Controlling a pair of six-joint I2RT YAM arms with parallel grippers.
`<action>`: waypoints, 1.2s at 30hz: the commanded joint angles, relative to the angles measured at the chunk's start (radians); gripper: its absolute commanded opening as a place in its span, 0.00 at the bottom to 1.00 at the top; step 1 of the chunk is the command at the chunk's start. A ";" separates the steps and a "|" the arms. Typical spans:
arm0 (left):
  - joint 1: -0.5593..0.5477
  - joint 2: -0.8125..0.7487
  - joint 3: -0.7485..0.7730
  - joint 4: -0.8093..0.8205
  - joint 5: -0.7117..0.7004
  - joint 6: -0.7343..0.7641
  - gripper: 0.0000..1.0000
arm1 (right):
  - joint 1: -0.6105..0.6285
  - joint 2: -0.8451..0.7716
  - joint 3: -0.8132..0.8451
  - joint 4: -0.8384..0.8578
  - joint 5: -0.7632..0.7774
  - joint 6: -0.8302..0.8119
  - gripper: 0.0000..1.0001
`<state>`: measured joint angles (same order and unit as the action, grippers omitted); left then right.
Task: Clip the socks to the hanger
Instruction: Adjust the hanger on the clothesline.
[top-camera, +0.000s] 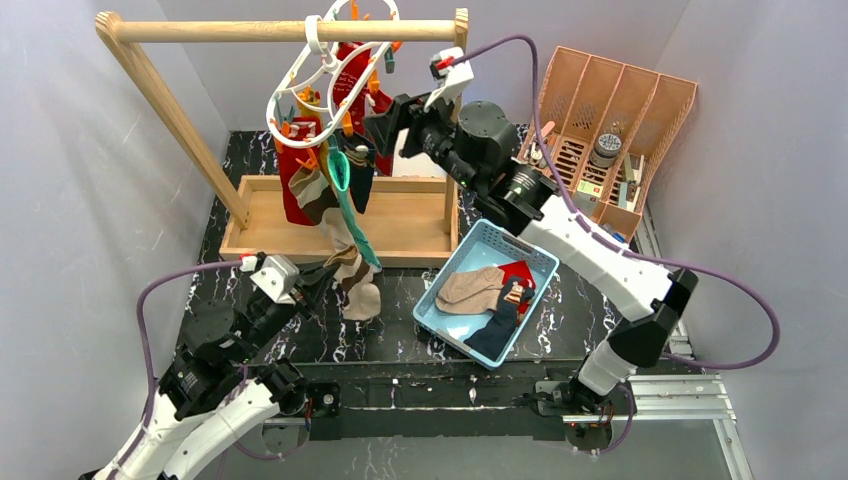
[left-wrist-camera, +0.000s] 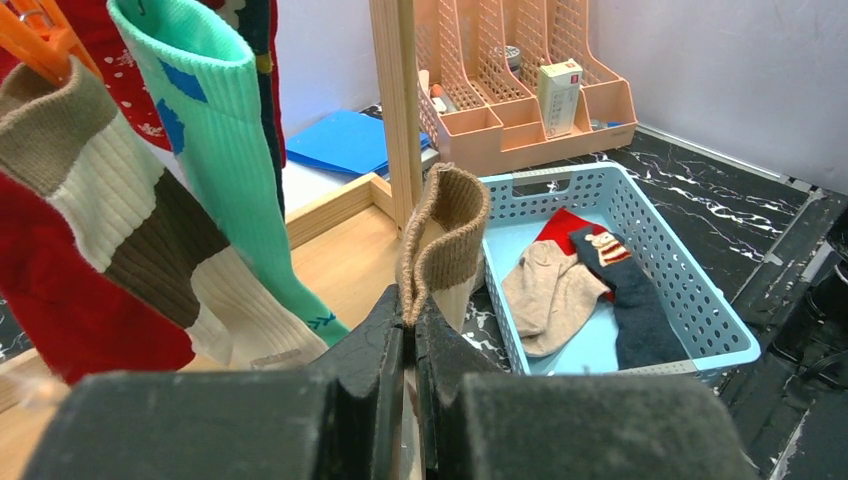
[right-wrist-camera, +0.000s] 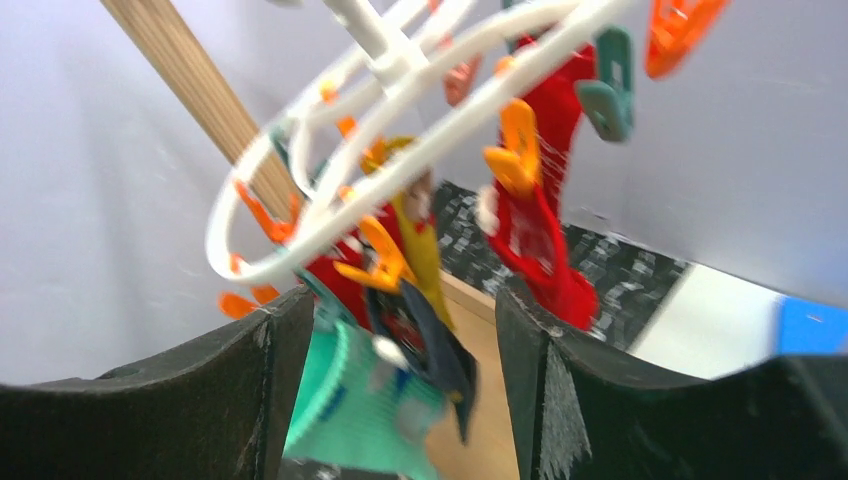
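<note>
Hanger hangs on the rail at the back, socks dangling beneath; basket on the tabletop right of them holds more socks, organizer behind it, far right

No legible text in any view. The small white box in the pink organizer has a yellow-green patch and faint print, too small to read. The teal sock has a blue mark low down, possibly a logo, unreadable.
</note>
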<state>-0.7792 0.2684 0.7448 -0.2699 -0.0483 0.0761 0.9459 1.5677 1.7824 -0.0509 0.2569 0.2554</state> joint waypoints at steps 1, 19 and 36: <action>-0.002 -0.032 -0.002 -0.019 -0.046 -0.007 0.00 | 0.003 0.070 0.128 0.130 -0.040 0.180 0.74; -0.002 -0.131 0.094 -0.148 -0.117 0.027 0.00 | 0.003 0.241 0.217 0.148 0.083 0.698 0.47; -0.002 -0.164 0.157 -0.204 -0.182 0.033 0.00 | 0.104 0.341 0.163 0.423 0.116 0.834 0.35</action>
<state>-0.7792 0.1001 0.8692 -0.4667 -0.2070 0.1009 1.0176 1.8965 1.9572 0.2382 0.3573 1.0515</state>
